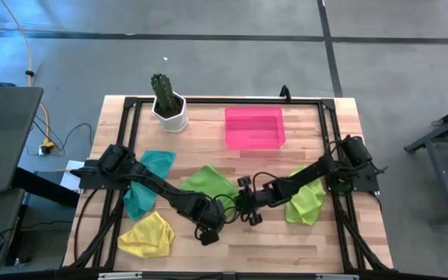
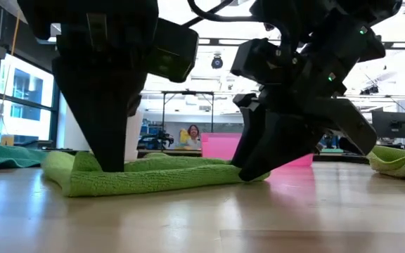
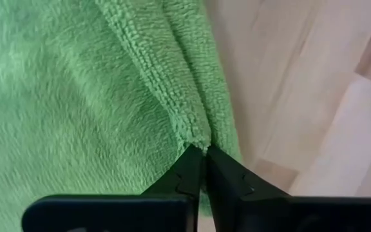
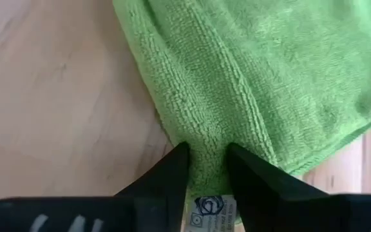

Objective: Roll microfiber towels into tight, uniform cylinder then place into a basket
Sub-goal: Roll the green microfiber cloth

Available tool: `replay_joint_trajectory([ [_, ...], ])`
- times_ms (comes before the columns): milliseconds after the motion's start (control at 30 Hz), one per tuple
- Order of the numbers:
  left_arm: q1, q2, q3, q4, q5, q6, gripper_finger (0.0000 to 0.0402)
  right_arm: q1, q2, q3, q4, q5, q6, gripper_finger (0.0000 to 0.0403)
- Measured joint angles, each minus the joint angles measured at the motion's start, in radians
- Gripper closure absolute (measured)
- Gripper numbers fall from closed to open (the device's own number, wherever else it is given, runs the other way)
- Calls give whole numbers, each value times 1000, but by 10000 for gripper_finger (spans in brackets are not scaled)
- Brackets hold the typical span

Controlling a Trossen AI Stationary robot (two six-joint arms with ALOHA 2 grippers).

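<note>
A lime green towel (image 1: 208, 183) lies at the table's middle, its near edge folded into a low ridge (image 2: 146, 176). My left gripper (image 1: 208, 227) (image 3: 203, 154) and my right gripper (image 1: 249, 211) (image 4: 208, 161) both point down at that near edge, side by side, the left shut on the cloth, the right still closing on it. A teal towel (image 1: 148, 180) and a yellow towel (image 1: 148, 235) lie at the left. A second lime green towel (image 1: 306, 202) lies at the right. The pink basket (image 1: 255, 128) stands at the far middle. My left gripper pinches a raised fold at the green towel's near edge (image 3: 195, 132) between its two fingertips, coming from above. The fold runs away from the fingers and the towel stays on the table. My right gripper is closing, still open, on a bunched fold of the same towel's edge (image 4: 208, 138) between its two fingers, from above, slanting. A small label (image 4: 211, 207) shows between the fingers. The cloth lies on the table.
A white pot with a cactus (image 1: 168, 105) stands at the far left beside the basket. A black frame (image 1: 333, 117) runs round the table's edges. Bare wood (image 1: 286, 249) lies along the near edge. A person (image 2: 191, 135) shows far off in the room.
</note>
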Motion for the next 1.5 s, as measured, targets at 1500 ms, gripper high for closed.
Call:
replay_joint_trajectory([
  [1500, -188, -7, 216, -231, -226, -39, 282, -132, 5, -5, 33, -514, 417, 400],
])
